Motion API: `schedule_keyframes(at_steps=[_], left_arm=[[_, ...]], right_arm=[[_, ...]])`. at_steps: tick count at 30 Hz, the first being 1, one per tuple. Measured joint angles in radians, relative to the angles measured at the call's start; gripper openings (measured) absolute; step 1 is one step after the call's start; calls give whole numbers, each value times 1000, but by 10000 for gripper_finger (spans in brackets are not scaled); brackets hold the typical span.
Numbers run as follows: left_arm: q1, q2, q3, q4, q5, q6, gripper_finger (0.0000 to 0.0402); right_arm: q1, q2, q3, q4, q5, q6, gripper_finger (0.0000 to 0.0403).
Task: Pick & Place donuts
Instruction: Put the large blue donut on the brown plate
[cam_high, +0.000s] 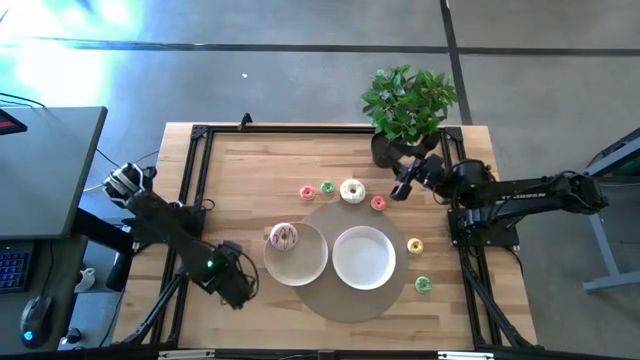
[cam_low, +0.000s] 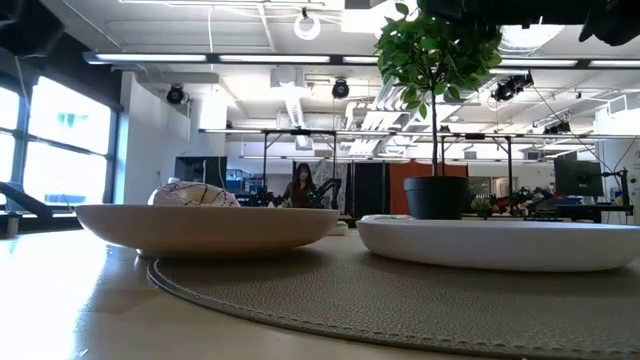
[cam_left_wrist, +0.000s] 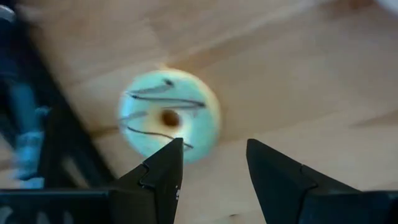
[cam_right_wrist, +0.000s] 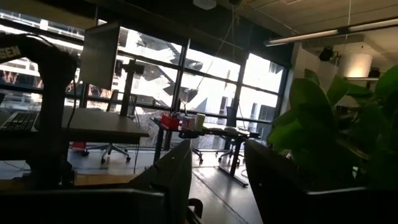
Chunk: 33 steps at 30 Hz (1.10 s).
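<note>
A pale green iced donut with dark drizzle lies flat on the wood. My left gripper hangs open over it, and one fingertip shows at its edge. In the high view that gripper is left of the plates and hides the donut. A pink iced donut sits on the left plate. The cream-white donut lies beyond the plates, with tiny red, green and red ones beside it. Tiny yellow and green ones lie to the right. My right gripper is open and level near the plant pot.
Two white plates, the right one bare, rest on a round grey mat at the table's middle. A potted plant stands at the far right corner, close to my right gripper. A black frame runs along the table's edges.
</note>
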Motion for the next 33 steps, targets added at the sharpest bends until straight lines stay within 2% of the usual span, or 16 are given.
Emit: schedule_keyframes(at_steps=[4,9,12,16,19,23,25,28,33], left_arm=[[-49,39,1,91,-91,-81,174],[-89,111,1,95,-24,-212,174],[-123,145,0,95,-25,-285,174],[-137,190,0,119,-47,-317,174],[-135,203,-1,119,-53,-295,166],[-125,203,-21,124,-54,-268,137],[-118,203,-19,120,-55,-246,122],[-119,201,-12,115,-78,-190,102],[-114,200,-27,109,-75,-177,52]], right_arm=[[0,0,0,35,0,-43,145],[0,0,0,62,0,-46,145],[-11,0,0,63,-17,-46,145],[-43,0,0,57,-88,-9,145],[-76,0,1,33,-193,57,145],[-117,8,86,-216,-365,125,145],[-124,42,154,-369,-406,147,145],[-124,132,234,-532,-412,147,145],[-124,298,322,-623,-432,132,145]])
